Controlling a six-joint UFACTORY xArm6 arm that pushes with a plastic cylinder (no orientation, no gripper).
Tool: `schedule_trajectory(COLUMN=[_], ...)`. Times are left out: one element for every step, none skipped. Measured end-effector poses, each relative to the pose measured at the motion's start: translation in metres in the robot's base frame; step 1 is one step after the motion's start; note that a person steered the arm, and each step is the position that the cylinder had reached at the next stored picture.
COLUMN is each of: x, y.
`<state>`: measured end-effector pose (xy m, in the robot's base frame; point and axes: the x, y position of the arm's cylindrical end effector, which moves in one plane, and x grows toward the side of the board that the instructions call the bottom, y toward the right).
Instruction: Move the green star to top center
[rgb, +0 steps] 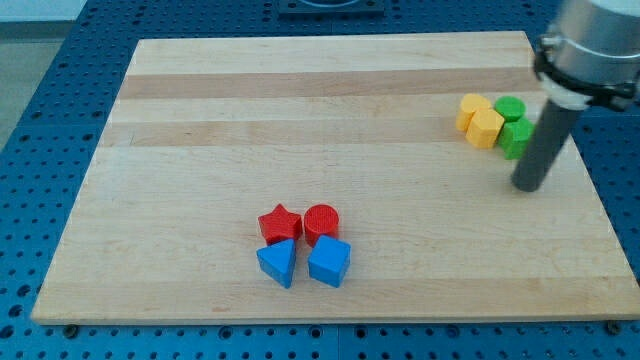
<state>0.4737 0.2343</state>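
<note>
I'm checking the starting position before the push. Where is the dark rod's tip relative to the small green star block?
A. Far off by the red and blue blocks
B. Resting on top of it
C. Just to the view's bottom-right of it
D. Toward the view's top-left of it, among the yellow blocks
C: my tip sits on the wooden board just to the view's bottom-right of the green star, far from the red and blue blocks.

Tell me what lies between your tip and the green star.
Nothing: in the camera view my tip sits just below and right of the green star, with only bare board between them.
</note>
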Motion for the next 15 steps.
schedule_trajectory(x=[-0.009, -0.038, -0.059, -0.060, -0.060, -0.055, -0.040, -0.037, -0.037, -0.032, -0.029, -0.028, -0.028, -0.032, -0.042], y=[0.018, 0.036, 0.044, 0.015, -0.019, -0.028, -0.035, -0.058, -0.092, -0.117, -0.147, -0.180, -0.213, -0.239, -0.244])
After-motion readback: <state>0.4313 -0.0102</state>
